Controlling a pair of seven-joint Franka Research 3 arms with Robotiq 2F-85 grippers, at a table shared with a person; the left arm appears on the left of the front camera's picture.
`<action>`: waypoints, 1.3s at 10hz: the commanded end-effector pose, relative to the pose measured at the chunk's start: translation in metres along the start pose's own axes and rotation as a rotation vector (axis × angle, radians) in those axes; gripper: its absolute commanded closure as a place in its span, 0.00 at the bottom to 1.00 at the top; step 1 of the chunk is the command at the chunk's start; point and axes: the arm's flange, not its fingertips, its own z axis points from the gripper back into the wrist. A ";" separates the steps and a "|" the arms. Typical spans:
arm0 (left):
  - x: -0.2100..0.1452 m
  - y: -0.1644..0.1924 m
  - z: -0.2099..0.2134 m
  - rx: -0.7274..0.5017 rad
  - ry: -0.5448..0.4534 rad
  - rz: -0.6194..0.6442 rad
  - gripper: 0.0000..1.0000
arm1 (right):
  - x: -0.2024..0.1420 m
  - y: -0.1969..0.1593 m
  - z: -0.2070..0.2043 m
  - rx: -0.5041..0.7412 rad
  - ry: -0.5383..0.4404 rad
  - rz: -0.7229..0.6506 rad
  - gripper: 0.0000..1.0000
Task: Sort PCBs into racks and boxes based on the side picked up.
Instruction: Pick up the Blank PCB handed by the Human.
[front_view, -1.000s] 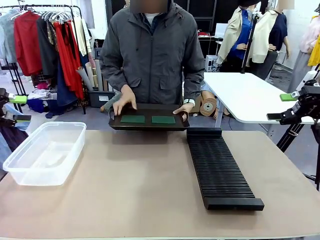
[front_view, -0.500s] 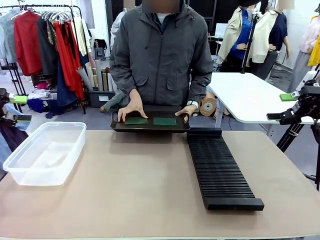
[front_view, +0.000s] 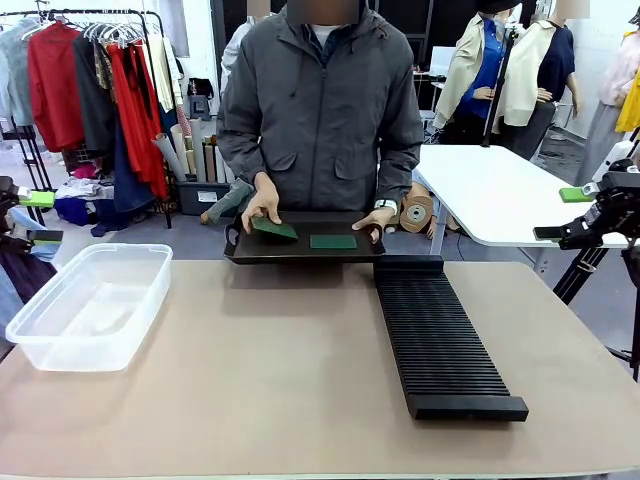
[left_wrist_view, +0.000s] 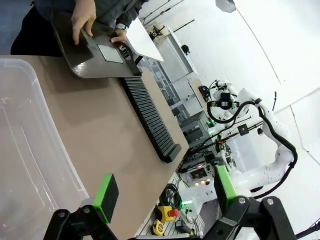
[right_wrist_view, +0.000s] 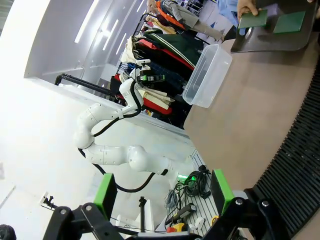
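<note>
PCBs: two sit on a dark tray (front_view: 300, 255) in the upper centre of the front view. A person (front_view: 320, 110) holds the tray at the far edge of the surface (front_view: 280, 390). The left PCB (front_view: 274, 229) is tilted, one edge lifted off the tray and pinched by the fingers of one hand (front_view: 262, 203). The right PCB (front_view: 333, 241) lies flat on the tray, apart from the first. The person's other hand (front_view: 372, 218) grips the tray's right end.

The rack (front_view: 440, 340) lies lengthwise right of centre, running from just beside the tray's right near corner toward the lower right of the frame. The box (front_view: 90, 305) stands at the left edge of the surface, well apart from both tray and rack.

The left gripper (left_wrist_view: 165, 192) hangs at the far left of the front view, off the surface and above the box's outer side. In its wrist view the green pads stand wide apart, with the box's wall at lower left and the tray at the top. The right gripper (right_wrist_view: 163, 191) hangs at the far right of the front view, beyond the surface's right side and level with the tray. Its jaws are also spread wide, with the rack's ribs at the lower right of its wrist view. Both grippers are well apart from the PCBs.
</note>
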 end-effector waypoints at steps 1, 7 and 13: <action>-0.001 -0.002 0.001 -0.007 0.001 0.000 0.00 | -0.001 0.002 0.000 0.008 -0.002 0.003 0.00; -0.001 -0.002 0.001 -0.007 0.001 0.000 0.00 | -0.001 0.002 0.000 0.008 -0.002 0.003 0.00; -0.001 -0.002 0.001 -0.007 0.001 0.000 0.00 | -0.001 0.002 0.000 0.008 -0.002 0.003 0.00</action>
